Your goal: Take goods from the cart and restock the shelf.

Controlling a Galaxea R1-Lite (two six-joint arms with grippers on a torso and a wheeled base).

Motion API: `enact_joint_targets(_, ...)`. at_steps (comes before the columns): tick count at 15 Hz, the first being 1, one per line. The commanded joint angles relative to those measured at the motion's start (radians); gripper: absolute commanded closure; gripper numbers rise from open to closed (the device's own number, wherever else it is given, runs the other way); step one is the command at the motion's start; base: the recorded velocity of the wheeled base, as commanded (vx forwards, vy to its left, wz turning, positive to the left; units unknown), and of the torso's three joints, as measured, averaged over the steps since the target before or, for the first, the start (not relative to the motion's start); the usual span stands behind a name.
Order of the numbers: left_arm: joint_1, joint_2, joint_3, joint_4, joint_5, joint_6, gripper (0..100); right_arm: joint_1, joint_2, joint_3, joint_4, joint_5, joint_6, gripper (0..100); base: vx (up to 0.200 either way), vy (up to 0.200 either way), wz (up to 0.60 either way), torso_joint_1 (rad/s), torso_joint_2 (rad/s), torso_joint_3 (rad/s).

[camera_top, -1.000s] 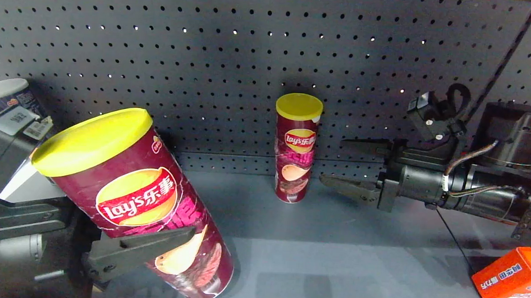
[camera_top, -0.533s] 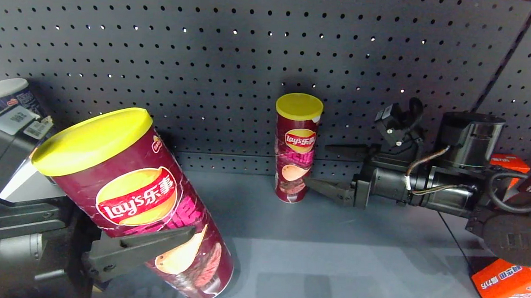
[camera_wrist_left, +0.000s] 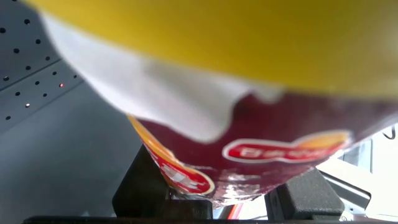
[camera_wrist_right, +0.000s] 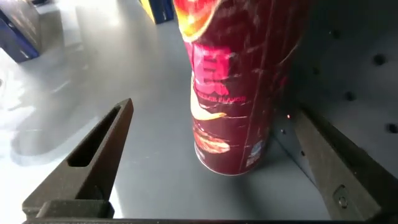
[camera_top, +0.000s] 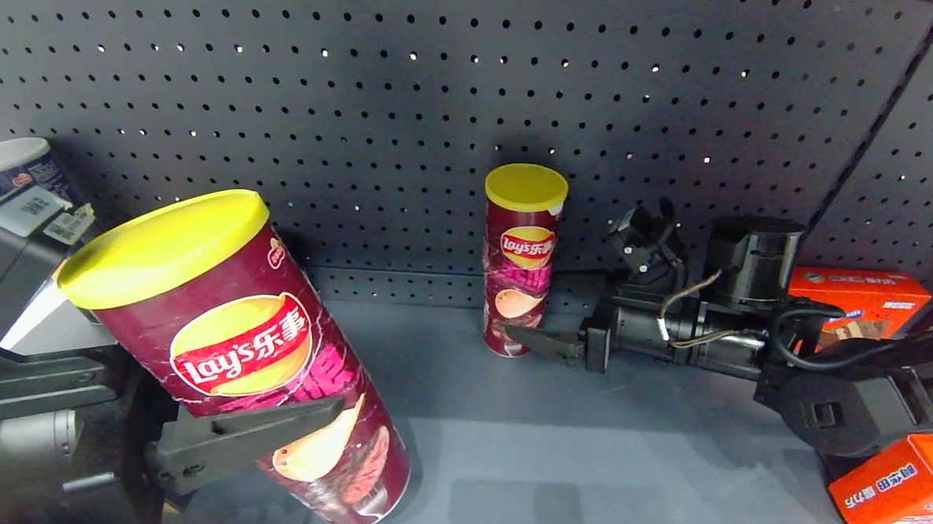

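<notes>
The right gripper [camera_top: 529,301] has slid left along the shelf since a second ago. Back then it sat well clear of the standing can [camera_top: 520,264]; now its fingers are spread wide with the foot of that can between them. In the right wrist view there's a gap on both sides, so no contact as far as I can see. With the arm further left, a second orange box [camera_top: 859,291] at the back right has come into sight. Nothing else has budged.

The standing can is upright near the back of the shelf floor [camera_top: 584,456], just in front of the pegboard wall [camera_top: 364,92], with its yellow lid on. The left gripper [camera_top: 225,381] is clamped on the held can [camera_top: 234,346], the same maroon sort, tilted with its lid leaning left and its base down near the shelf's front left.

The shelf floor is plain dark grey and a bit glossy, with a paler patch across the front and a seam running down the right side. The back wall is dark perforated panel, with light dotting through some holes. Another orange box [camera_top: 898,485] sits at the front right corner, and a dark canister with a white lid [camera_top: 14,159] is tucked at the far left.
</notes>
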Motion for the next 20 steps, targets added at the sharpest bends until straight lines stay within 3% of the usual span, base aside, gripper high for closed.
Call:
enact_joint_targets(1, 0.000, 0.001, -0.002, -0.001, 0.000, -0.002, 100, 0.002, 0.037, -0.007, -0.009, 0.000, 0.000, 0, 0.000, 0.000, 0.00, 0.000, 0.00, 0.000)
enact_joint_targets(14, 0.002, 0.000, -0.002, -0.001, 0.001, -0.003, 100, 0.030, 0.151, -0.113, -0.026, 0.000, 0.000, 0, 0.000, 0.000, 0.00, 0.000, 0.00, 0.000)
enact_joint_targets(15, 0.002, 0.000, -0.002, -0.002, 0.000, -0.003, 100, 0.033, 0.151, -0.112, -0.024, -0.006, 0.000, 100, 0.000, 0.000, 0.00, 0.000, 0.00, 0.000)
enact_joint_targets(20, 0.003, 0.000, 0.000, -0.002, 0.000, -0.003, 100, 0.051, 0.122, -0.096, -0.023, -0.008, 0.002, 100, 0.000, 0.000, 0.00, 0.000, 0.00, 0.000)
